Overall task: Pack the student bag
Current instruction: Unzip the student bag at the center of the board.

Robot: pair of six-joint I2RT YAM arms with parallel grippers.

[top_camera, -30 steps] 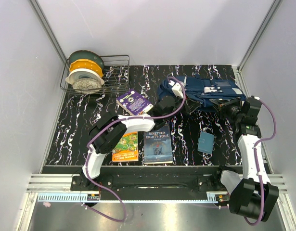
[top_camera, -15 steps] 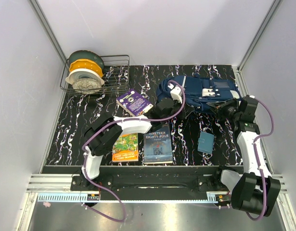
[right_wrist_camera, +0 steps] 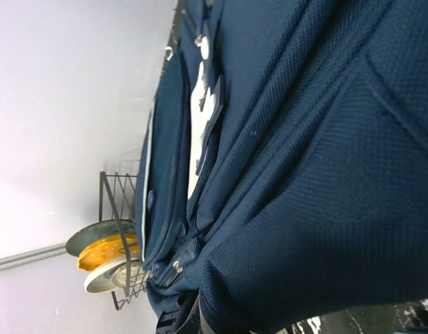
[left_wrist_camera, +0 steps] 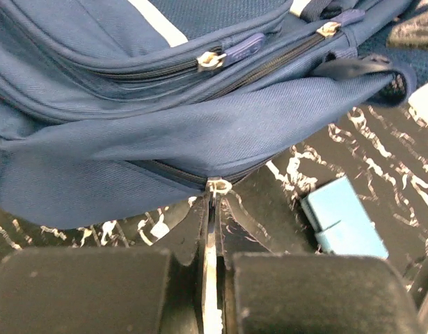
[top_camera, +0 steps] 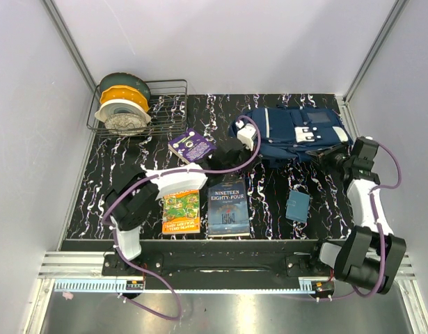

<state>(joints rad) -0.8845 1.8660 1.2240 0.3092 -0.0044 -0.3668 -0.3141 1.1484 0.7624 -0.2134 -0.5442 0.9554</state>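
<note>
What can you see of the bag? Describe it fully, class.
The bag is navy fabric with white stripes and patches, lying flat at the far right of the table. The left claw pinches a zip pull at its left end; the right claw is against its near-right corner.

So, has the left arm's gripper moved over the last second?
Yes. In the top view the left gripper has slid left, closer to the purple paperback book, its fingers shut on a zipper pull of the navy blue fabric backpack.
</note>
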